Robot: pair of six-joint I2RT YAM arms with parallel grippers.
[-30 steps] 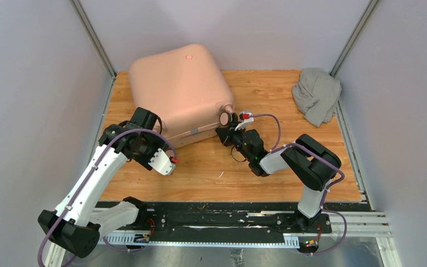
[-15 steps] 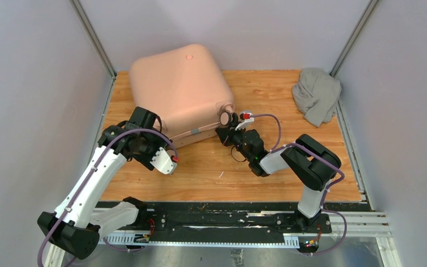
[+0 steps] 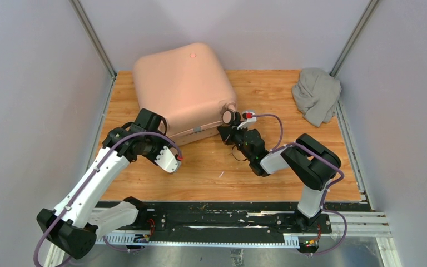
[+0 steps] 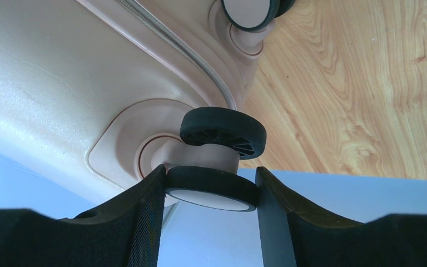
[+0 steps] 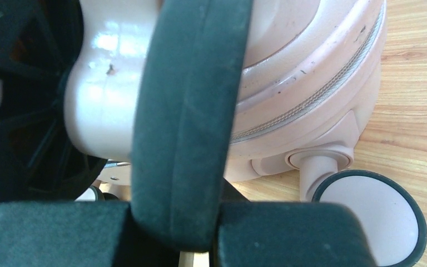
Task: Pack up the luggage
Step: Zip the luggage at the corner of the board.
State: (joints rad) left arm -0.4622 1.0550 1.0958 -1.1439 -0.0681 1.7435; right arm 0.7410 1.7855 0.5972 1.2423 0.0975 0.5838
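The luggage [image 3: 183,83], a pale pink hard-shell suitcase, lies closed and tilted at the back left of the wooden table. In the left wrist view my left gripper [image 4: 210,192] is shut on one of its black caster wheels [image 4: 211,181], and both fingers touch the rim. From above, the left gripper [image 3: 161,135] sits at the case's near left corner. My right gripper [image 3: 229,123] is shut beside the caster wheel [image 3: 228,117] at the near right corner. That wheel's dark rim [image 5: 192,100] is in front of the right fingers.
A grey cloth bundle [image 3: 316,94] lies at the back right corner of the table [image 3: 267,167]. Grey walls close in on the left, back and right. Another caster [image 5: 370,214] stands on the wood beside the right gripper.
The suitcase has shifted slightly right and towards the back wall. My left gripper closed on the caster wheel, and its arm moved a little right. The right gripper stayed shut.
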